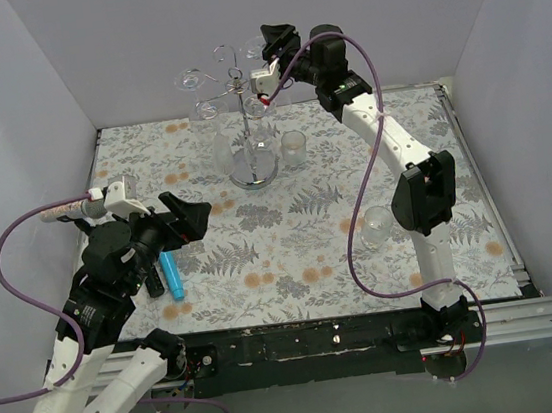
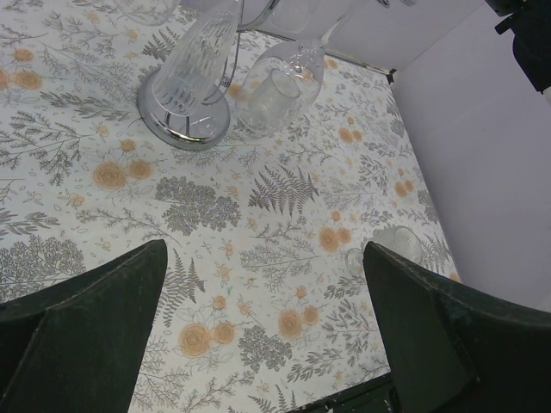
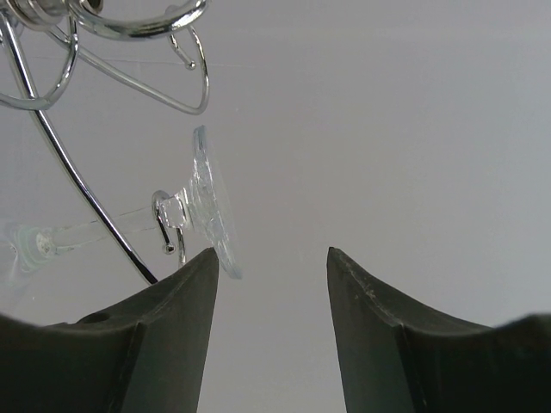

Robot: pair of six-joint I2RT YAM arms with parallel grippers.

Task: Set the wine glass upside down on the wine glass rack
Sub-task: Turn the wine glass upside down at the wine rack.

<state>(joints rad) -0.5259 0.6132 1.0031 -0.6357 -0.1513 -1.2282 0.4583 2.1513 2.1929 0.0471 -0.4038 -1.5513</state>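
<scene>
Fingers [image 3: 172,327] of the right pincer [image 3: 271,262] stand a little apart in the right wrist view, with nothing between them. The wine glass [image 3: 209,202] hangs by its foot on a hook of the wine glass rack [image 3: 129,34], just left of the pincer's left finger tip; I cannot tell if they touch.

In the top view the right pincer [image 1: 274,40] is up high, right beside the top of the rack. The left pincer [image 1: 189,220] is well above the table [image 1: 292,255], wide open and holding nothing, well apart from the rack. A blue tube [image 1: 172,275] lies near it.

In the left wrist view its two fingers stand wide, and the rack's round base is far ahead.
</scene>
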